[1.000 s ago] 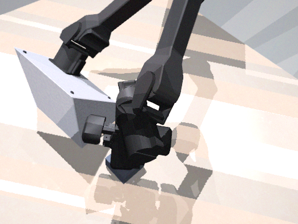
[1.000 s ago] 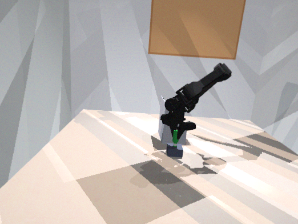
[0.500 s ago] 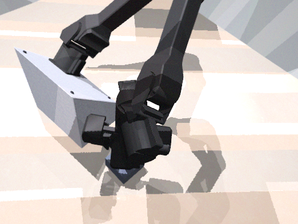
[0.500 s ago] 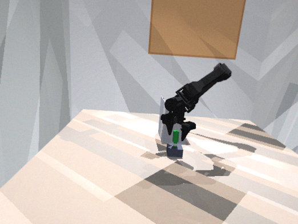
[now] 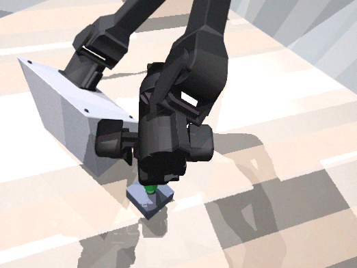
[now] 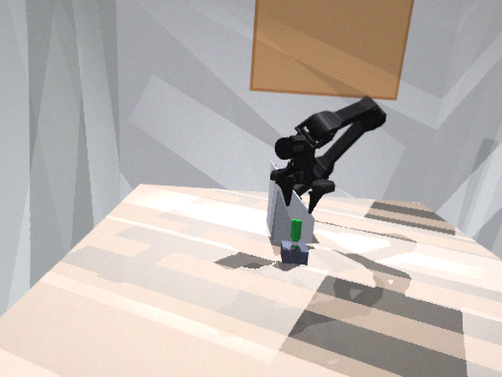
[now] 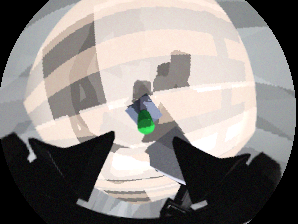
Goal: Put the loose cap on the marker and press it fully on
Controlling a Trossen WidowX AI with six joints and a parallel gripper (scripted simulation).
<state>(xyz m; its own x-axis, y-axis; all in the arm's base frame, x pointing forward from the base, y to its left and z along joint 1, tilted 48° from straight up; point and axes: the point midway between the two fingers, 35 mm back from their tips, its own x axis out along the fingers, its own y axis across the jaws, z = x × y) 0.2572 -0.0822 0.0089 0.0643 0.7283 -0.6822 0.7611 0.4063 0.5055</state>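
End effector (image 6: 299,203): black, matte, angular parallel-jaw unit with two tapering pointed fingers (image 6: 312,199). It stands wide open and empty, directly above the green capped marker (image 6: 295,231) with clear air between the fingertips and the cap's top.

Step in hand, by judgement: withdrawal of the arm, the cap appearing to be on already. To do it well, lift straight up along the marker's axis with the jaws spread, so that neither fingertip brushes the cap, and swing sideways only once well above it. A sideways move begun too low could tip the marker or drag the block.

Green capped marker: slim, upright, smooth plastic cylinder, bright green, flat-topped in the exterior view and a rounded green end in the wrist view. No seam between cap and barrel can be made out, so whether it is fully clicked on cannot be told. No loose cap shows on the tabletop.

Grey-blue holder block (image 6: 293,253): small, squat, square-cornered, matte, with the marker standing in its middle.

Pale grey wedge-shaped base housing (image 5: 65,113): faceted, smooth, with small dark screw heads; just behind the block, carrying the arm.

Tabletop (image 6: 144,298): pale beige, in long plank-like bands, crossed by soft grey shadows.

Orange flat square panel (image 6: 332,45): hangs on the grey wall behind.
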